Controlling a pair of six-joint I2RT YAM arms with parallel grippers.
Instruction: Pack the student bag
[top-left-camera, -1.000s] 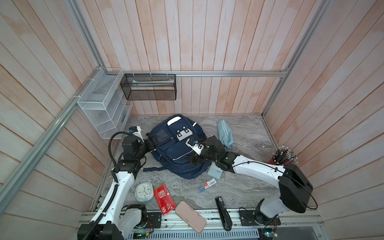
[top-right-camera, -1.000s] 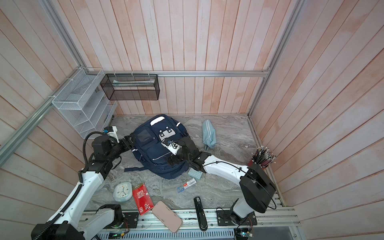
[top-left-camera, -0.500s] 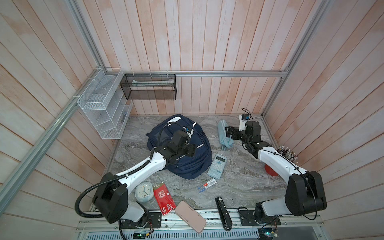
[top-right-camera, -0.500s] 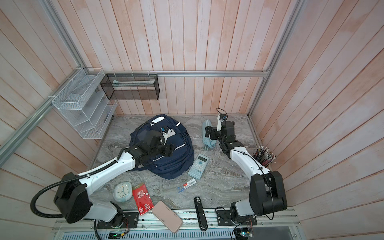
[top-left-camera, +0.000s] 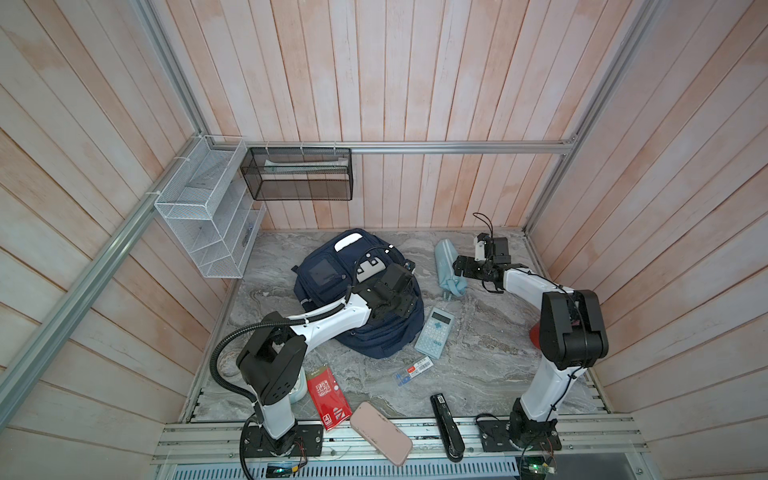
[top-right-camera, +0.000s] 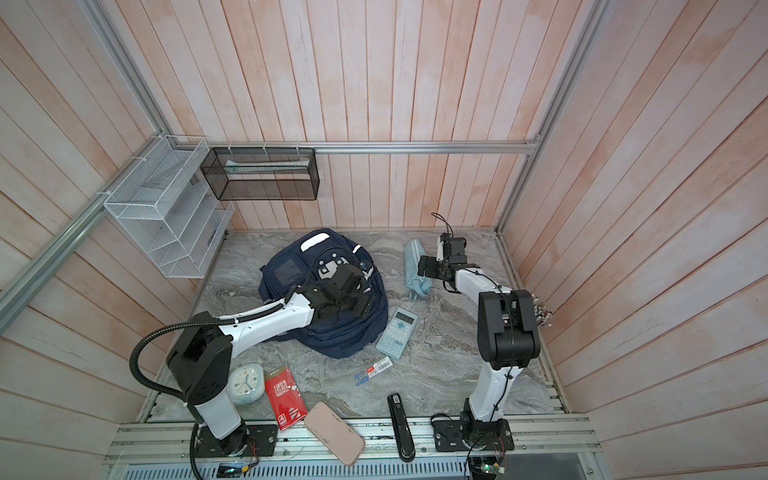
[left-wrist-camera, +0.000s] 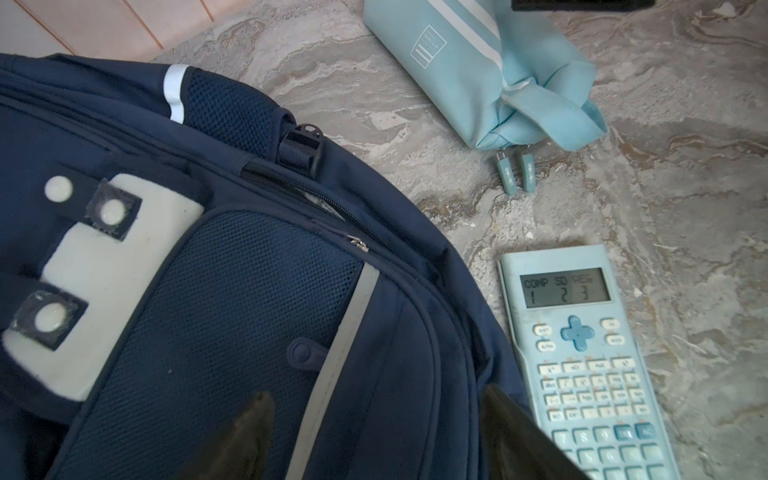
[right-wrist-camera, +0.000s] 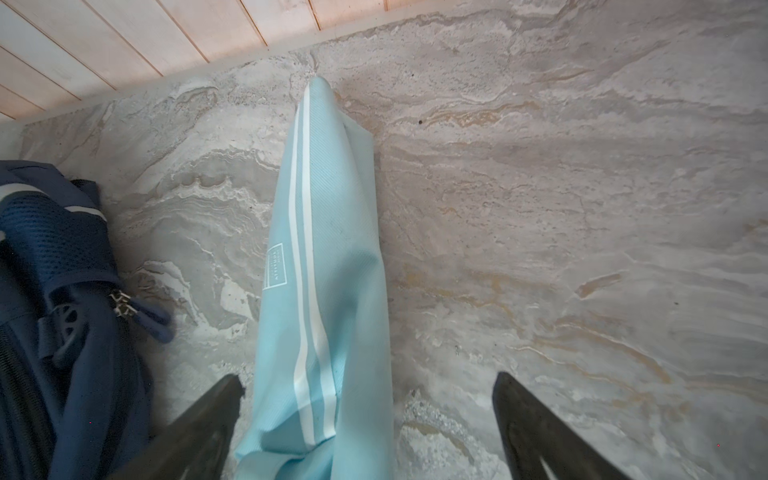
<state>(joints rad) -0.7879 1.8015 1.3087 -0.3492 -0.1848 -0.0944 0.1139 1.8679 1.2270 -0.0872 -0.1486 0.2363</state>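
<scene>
Student bag (top-left-camera: 328, 253): lies front-up on the marble table (top-left-camera: 478, 365), left of middle, near the back wall.

Top views, both: the bag's (top-right-camera: 286, 274) long axis runs from the back wall toward the front edge, leaning a little right. The white handle end points to the back wall, the rounded bottom to the front. Left gripper (top-left-camera: 405, 303) sits over the bag's right side. Right gripper (top-left-camera: 461, 268) is at the pouch (top-left-camera: 446, 266), which lies right of the bag. Calculator (top-left-camera: 435, 332) lies just beside the bag's lower right edge.

Left wrist view: left gripper (left-wrist-camera: 374, 392) has its jaws wide apart with nothing between them. The bag's (left-wrist-camera: 228, 332) mesh pocket and grey stripe lie beneath; contact with the fabric cannot be told. Calculator (left-wrist-camera: 590, 374) lies alongside, pouch (left-wrist-camera: 478, 75) beyond.

Right wrist view: right gripper (right-wrist-camera: 370, 378) has its jaws wide, straddling the pouch (right-wrist-camera: 328, 270). The pouch is close against one finger, clear of the other, and not pinched. The bag's (right-wrist-camera: 62, 353) edge shows beside it.
</scene>
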